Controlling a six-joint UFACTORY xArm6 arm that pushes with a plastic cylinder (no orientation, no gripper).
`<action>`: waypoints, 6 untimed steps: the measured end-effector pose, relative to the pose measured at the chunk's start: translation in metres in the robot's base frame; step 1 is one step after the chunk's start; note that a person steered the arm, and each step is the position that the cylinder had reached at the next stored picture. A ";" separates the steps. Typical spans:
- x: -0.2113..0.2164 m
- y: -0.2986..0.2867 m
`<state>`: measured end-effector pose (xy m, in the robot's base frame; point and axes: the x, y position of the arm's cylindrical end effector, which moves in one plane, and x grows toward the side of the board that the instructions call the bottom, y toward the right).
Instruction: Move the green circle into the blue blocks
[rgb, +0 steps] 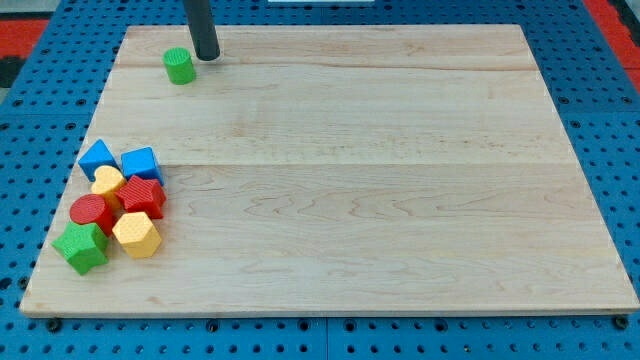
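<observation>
The green circle stands near the board's top left corner. My tip rests on the board just to the right of it, a small gap apart. Two blue blocks sit at the view's left edge: a blue triangle-like block and a blue cube beside it. They lie well below the green circle.
Below the blue blocks are a yellow block, a red star-like block, a red cylinder, a yellow hexagon and a green block. The wooden board lies on a blue pegboard.
</observation>
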<state>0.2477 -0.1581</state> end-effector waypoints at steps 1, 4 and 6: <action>0.022 -0.041; 0.080 -0.059; 0.159 -0.043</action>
<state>0.4065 -0.2009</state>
